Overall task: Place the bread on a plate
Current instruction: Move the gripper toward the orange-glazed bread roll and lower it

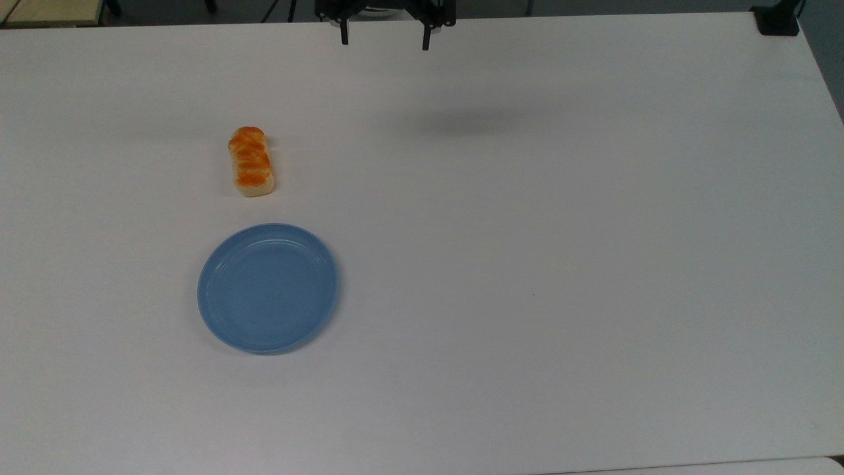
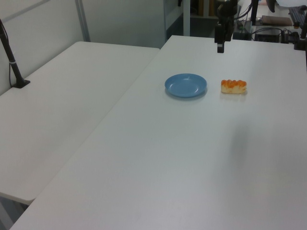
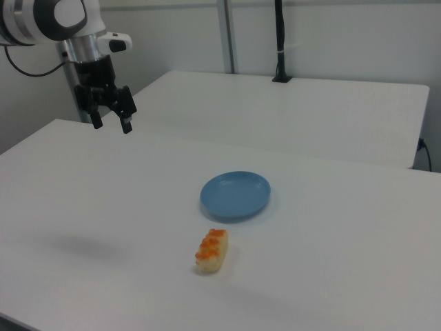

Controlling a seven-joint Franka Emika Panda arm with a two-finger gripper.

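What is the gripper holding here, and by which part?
Nothing. The gripper hangs open above the table, while the bread lies beside the blue plate, untouched.

Even, diffuse overhead light, moderately bright, with no glare on the matte white table. Shadows are soft: a faint blurred smudge in the top view below the gripper, and thin dark rims under the bread and the plate. The top view carries a cool bluish cast, dimmer toward its corners. The side views look slightly soft throughout.
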